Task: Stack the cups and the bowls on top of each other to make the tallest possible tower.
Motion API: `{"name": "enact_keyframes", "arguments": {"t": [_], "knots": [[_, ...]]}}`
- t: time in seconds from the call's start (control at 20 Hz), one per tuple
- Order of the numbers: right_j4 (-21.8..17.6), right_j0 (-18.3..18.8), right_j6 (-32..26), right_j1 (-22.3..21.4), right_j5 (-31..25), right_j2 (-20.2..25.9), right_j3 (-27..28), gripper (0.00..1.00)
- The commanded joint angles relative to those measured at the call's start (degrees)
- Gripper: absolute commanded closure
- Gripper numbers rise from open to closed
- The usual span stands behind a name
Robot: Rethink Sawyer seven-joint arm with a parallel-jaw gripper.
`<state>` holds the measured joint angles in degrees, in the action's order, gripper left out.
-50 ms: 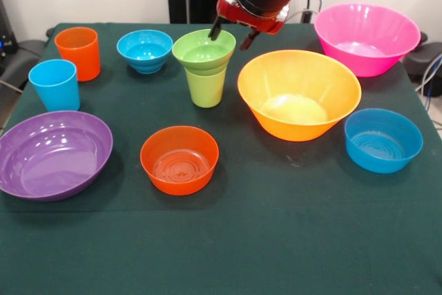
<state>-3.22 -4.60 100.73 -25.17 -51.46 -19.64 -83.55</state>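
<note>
The tower is a small green bowl (pixel 204 50) sitting upright in the mouth of a lime green cup (pixel 206 88) at the table's middle back. My gripper (pixel 231 35) hangs open just above the bowl's far right rim, one fingertip (pixel 215 31) over the bowl and the other outside it. Nothing is between the fingers. An orange cup (pixel 78 52) and a light blue cup (pixel 54 84) stand at the left. Loose bowls lie around: small blue (pixel 145 50), purple (pixel 52 155), medium orange (pixel 179 159), yellow-orange (pixel 298 93), pink (pixel 366 38), medium blue (pixel 382 139).
Everything stands on a dark green cloth-covered table (pixel 276 240). The yellow-orange bowl sits close to the right of the tower. Cables and black equipment show beyond the table's back corners.
</note>
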Motion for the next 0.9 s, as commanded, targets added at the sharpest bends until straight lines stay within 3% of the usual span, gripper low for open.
{"name": "enact_keyframes", "arguments": {"t": [0.05,0.75,0.9], "knots": [[2.43,0.34,7.61,-0.02,5.13,7.82,-3.35,0.00],[4.49,-1.10,6.82,-5.00,-1.33,6.75,-3.56,0.00],[3.31,-1.81,6.44,-6.28,0.28,5.87,-3.59,0.00]]}}
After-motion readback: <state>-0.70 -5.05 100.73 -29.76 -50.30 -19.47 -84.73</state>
